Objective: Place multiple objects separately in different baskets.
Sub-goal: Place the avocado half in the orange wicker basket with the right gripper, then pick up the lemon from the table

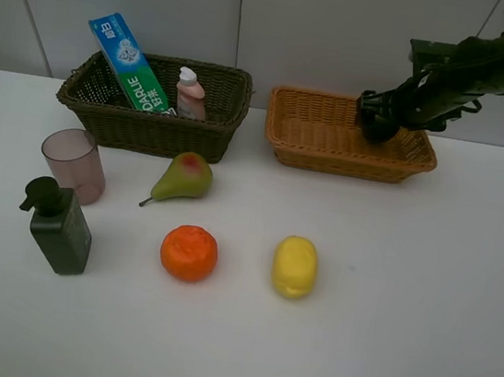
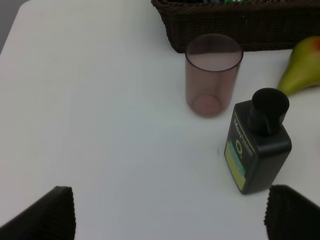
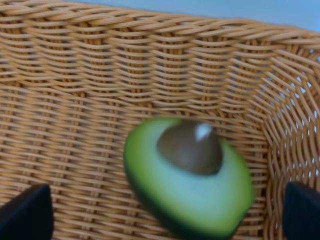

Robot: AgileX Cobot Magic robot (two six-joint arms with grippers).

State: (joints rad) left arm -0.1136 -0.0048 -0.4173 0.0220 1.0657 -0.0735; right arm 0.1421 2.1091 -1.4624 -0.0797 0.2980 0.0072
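My right gripper [image 1: 378, 121] hung in the tan basket [image 1: 330, 157], jaws wide apart, with the avocado half [image 3: 187, 185] blurred and ungripped between them over the wicker. My left gripper [image 2: 169, 214] stood open, holding nothing, near the cup [image 2: 212, 75] and pump bottle [image 2: 257, 145]. The toothpaste box [image 1: 129, 61] and pink bottle [image 1: 190, 95] sat in the dark basket [image 1: 148, 128]; the pear [image 1: 184, 177], orange [image 1: 189, 253] and lemon [image 1: 295, 267] lay on the table [image 1: 403, 311].

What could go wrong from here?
1. The avocado half looks blurred ahead of the open right gripper, near an end wall of the tan basket: it may bounce or roll and settle tilted against the wicker.
2. The dark pump bottle stands close beside the pink cup: the open left gripper, taking either, could knock the other over.
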